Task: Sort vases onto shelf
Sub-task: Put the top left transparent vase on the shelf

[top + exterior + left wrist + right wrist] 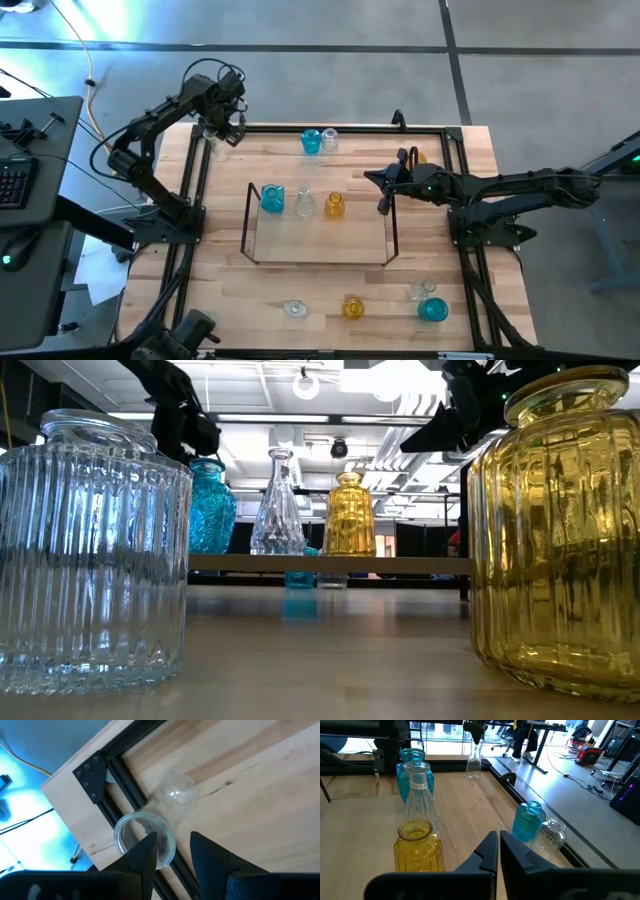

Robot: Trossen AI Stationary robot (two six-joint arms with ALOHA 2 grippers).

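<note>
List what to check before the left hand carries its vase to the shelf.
1. Grip: left hand has its fingers by the clear vase's neck but doesn't hold it yet: not ok yet.
2. Clear vase lifted free of the table: not yet.
3. Room on the shelf: the near part is bare: ok.
4. Blue vase, shelf's clear vase and amber vase stand upright in a row: ok.
5. Right hand is shut, empty and by the shelf's right end, off the likely path: ok.

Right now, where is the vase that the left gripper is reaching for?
In the high view the clear vase stands on the table under the left gripper near the far left corner, by the black frame, left of the shelf.
</note>
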